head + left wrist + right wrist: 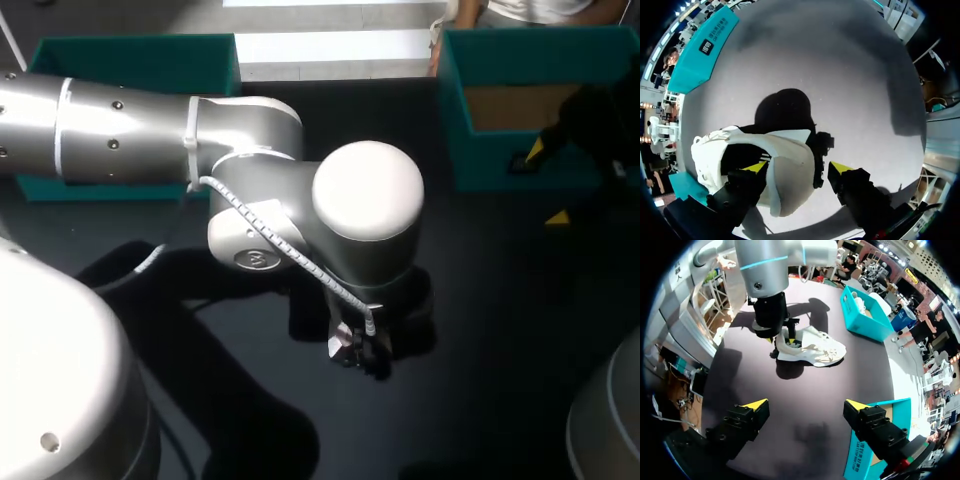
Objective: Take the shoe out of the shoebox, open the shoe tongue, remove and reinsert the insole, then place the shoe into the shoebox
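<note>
Left gripper (799,167): hovering open astride shoe (710,150) (gripping nothing).
Right gripper (807,404): gaping, empty.
Risk: I'm fearing a lopsided pinch — shoe skidding.

Left arm (250,190) extends over mid-table, left hand (798,167) pointing down with fingers apart; right hand (807,404) hovers, fingers spread.

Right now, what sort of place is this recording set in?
Probably a robot test bench rather than a shop: a dark table, a teal shoebox, and a white shoe at the left end effector.
</note>
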You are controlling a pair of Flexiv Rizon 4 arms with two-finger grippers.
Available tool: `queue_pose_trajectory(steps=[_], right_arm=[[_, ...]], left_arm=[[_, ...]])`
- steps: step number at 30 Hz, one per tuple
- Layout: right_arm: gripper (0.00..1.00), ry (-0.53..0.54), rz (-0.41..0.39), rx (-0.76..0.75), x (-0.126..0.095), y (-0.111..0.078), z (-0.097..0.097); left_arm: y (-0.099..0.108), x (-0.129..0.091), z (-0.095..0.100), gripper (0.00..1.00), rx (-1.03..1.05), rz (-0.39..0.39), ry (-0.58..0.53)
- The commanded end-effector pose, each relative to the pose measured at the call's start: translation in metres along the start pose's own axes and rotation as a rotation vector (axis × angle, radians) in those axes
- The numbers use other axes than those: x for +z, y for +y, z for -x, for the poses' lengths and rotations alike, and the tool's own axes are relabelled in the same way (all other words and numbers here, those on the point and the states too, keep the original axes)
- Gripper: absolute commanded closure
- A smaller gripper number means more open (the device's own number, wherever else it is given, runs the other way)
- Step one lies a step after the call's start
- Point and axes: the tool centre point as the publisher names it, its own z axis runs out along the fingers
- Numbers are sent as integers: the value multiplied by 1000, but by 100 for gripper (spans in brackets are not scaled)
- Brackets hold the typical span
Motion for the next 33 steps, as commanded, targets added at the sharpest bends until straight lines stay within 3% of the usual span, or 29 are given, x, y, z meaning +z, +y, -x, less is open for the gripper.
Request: queue_pose_trajectory(steps=[1, 3, 4, 5, 14, 20, 29, 33], right_arm=[[0, 3, -3, 1, 1, 1, 2], [0, 3, -3, 1, 1, 1, 2], [0, 3, -3, 1, 1, 1, 2], [0, 3, -3, 1, 1, 1, 2], [0, 3, -3, 1, 1, 1, 2], [0, 3, -3, 1, 1, 1, 2], [0, 3, -3, 1, 1, 1, 2], [0, 3, -3, 1, 1, 1, 2]], left_arm=[[-5, 10, -6, 57, -13, 22, 13], [-2, 12, -7, 73, -22, 19, 31], [0, 12, -7, 93, -32, 23, 36], [1, 12, -8, 100, -30, 22, 44], [21, -12, -18, 100, -39, -19, 164], [46, -62, -7, 100, -26, -36, 208], [78, -155, 33, 100, 58, -3, 237], [78, -155, 33, 100, 58, -3, 237]])
